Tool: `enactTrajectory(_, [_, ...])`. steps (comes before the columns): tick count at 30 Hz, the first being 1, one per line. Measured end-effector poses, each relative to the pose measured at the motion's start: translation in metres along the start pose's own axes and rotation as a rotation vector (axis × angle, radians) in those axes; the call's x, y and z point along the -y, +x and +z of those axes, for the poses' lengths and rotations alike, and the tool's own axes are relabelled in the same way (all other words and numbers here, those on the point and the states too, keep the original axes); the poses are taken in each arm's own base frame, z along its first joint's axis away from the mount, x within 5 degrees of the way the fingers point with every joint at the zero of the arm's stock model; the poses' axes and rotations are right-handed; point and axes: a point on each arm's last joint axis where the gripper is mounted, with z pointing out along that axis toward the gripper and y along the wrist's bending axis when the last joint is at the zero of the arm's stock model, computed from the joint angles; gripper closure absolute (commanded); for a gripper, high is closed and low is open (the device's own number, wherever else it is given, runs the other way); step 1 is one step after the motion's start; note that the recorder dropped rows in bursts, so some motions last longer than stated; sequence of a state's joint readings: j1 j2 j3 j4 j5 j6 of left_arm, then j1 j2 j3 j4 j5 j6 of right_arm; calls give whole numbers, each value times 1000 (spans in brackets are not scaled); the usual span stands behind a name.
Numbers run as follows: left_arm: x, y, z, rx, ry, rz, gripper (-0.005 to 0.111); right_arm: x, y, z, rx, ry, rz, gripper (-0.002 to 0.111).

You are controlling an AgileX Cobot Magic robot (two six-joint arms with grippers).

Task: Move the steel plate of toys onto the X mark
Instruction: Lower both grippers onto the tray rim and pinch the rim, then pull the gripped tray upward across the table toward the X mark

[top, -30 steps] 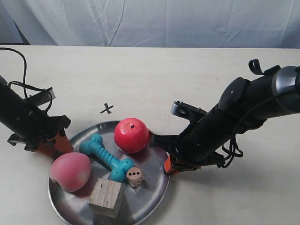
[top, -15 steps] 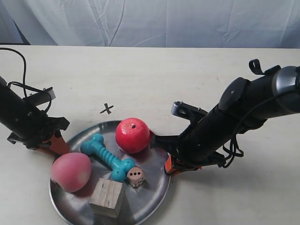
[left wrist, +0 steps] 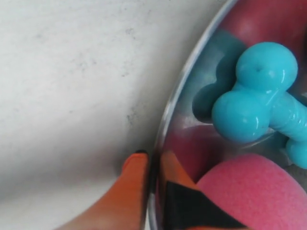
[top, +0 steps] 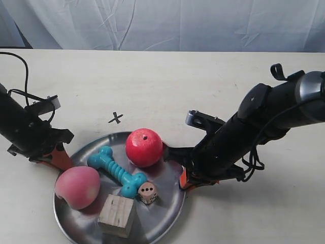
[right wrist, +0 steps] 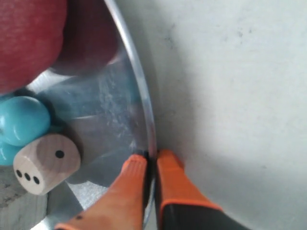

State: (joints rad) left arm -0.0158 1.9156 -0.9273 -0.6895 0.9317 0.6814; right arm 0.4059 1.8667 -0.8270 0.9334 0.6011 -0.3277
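Note:
The steel plate (top: 165,206) lies on the cream table, just below the X mark (top: 116,118) in the exterior view. It holds the red apple (top: 143,147), pink peach (top: 77,187), teal dog-bone (top: 117,171), wooden cube (top: 116,216) and die (top: 148,192). My left gripper (top: 57,157) (left wrist: 152,160) is shut on the plate rim (left wrist: 184,72) beside the peach (left wrist: 254,191) and bone (left wrist: 254,96). My right gripper (top: 185,179) (right wrist: 150,160) is shut on the opposite rim (right wrist: 136,72), near the die (right wrist: 45,163) and apple (right wrist: 26,38).
A white curtain (top: 162,23) hangs behind the table's far edge. A black cable (top: 23,66) loops over the table by the left arm. The plate's near rim reaches the bottom edge of the exterior view.
The plate and its toys have shifted very slightly toward the exterior view's right. Both grippers keep their hold on the rim.

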Motion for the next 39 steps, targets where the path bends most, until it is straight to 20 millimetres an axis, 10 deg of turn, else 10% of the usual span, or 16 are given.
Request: enactTrajectory(39, [3, 2, -12, -23, -22, 44, 107, -14, -13, -11, -40, -35, -105, 109])
